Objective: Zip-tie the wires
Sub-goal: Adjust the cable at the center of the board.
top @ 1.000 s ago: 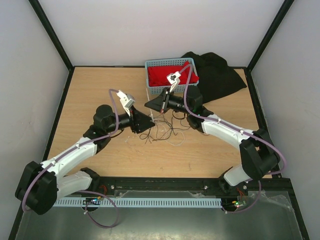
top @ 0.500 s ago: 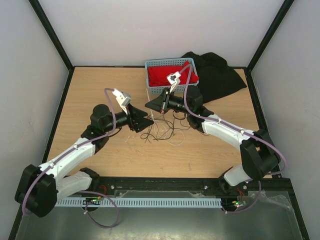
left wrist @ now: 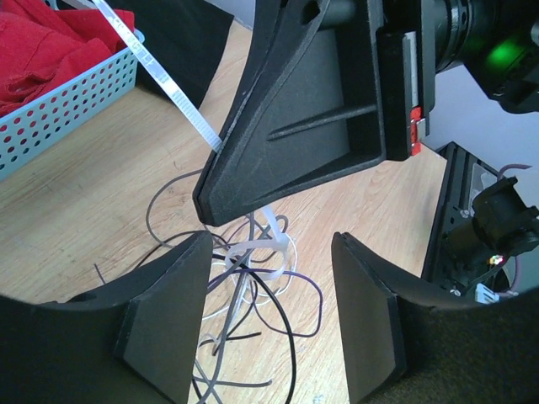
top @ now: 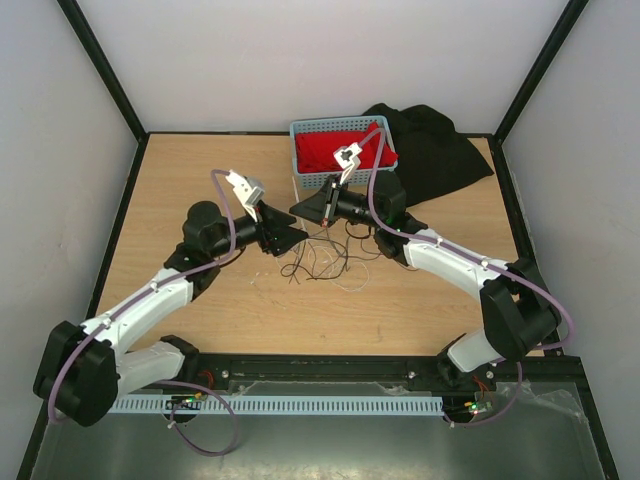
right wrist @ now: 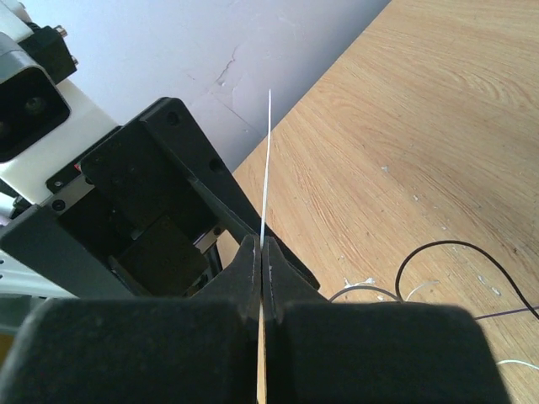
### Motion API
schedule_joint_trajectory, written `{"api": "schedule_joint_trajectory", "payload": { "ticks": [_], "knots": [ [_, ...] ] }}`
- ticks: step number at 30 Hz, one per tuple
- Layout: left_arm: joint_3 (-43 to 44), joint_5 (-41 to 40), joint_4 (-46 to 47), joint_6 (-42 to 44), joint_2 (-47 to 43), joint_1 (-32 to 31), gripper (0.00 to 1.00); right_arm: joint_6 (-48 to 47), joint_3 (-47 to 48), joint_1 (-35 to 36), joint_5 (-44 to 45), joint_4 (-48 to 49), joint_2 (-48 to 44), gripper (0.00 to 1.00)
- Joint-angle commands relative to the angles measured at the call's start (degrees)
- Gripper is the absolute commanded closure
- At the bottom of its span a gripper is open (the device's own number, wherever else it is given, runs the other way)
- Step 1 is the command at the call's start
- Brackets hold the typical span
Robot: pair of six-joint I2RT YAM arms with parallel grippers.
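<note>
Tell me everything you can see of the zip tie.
The zip tie is a thin white plastic strip with a ridged face. Its straight tail slants up toward the blue basket; its lower end seems looped around the wires. The right gripper pinches it, edge-on in that wrist view.

Right wrist view. The right gripper [right wrist: 261, 252] has its two black fingers pressed together on the zip tie [right wrist: 266, 160], seen edge-on as a thin white line rising straight up from between the fingertips. Directly beyond stands the black body of the left gripper [right wrist: 164, 240], with a white camera housing [right wrist: 34, 93] at upper left. At lower right the wires [right wrist: 438, 244], one black loop and pale strands, lie on the wooden table [right wrist: 438, 109]. A pale wall [right wrist: 210, 42] fills the background.
</note>
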Motion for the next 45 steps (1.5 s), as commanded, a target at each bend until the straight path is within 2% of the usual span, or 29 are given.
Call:
{"api": "schedule_joint_trajectory", "payload": {
  "ticks": [1,5,13,17,23,29,40,45],
  "knots": [
    [2.32,-0.22,1.93,1.71,1.53,-0.26,0.42,1.48,0.73,0.00,-1.25,3.39,-0.76,1.00],
    [3.25,0.31,2.51,2.39,2.86,-0.35,0.48,2.26,0.73,0.07,-1.63,3.97,-0.60,1.00],
    [4.69,0.79,3.60,2.88,3.48,-0.35,0.48,2.52,0.76,0.10,-1.81,3.96,-0.48,1.00],
    [5.09,1.76,4.08,2.65,4.25,-0.34,0.59,2.66,0.80,0.09,-1.83,3.93,-0.52,1.00],
    [4.63,2.94,5.33,2.01,5.77,-0.85,0.70,2.58,1.33,0.07,-1.24,4.06,-0.46,1.00],
    [2.62,3.84,7.67,0.79,6.82,-1.42,0.71,2.84,2.73,0.09,0.46,4.10,-0.39,1.00],
    [-0.11,5.79,14.34,-2.35,10.92,-1.75,0.64,4.06,3.92,0.09,0.39,4.71,0.13,1.00],
    [-0.47,5.96,16.37,-3.04,11.78,-1.76,0.78,3.98,3.71,0.09,0.60,4.92,-0.03,1.00]
  ]
}}
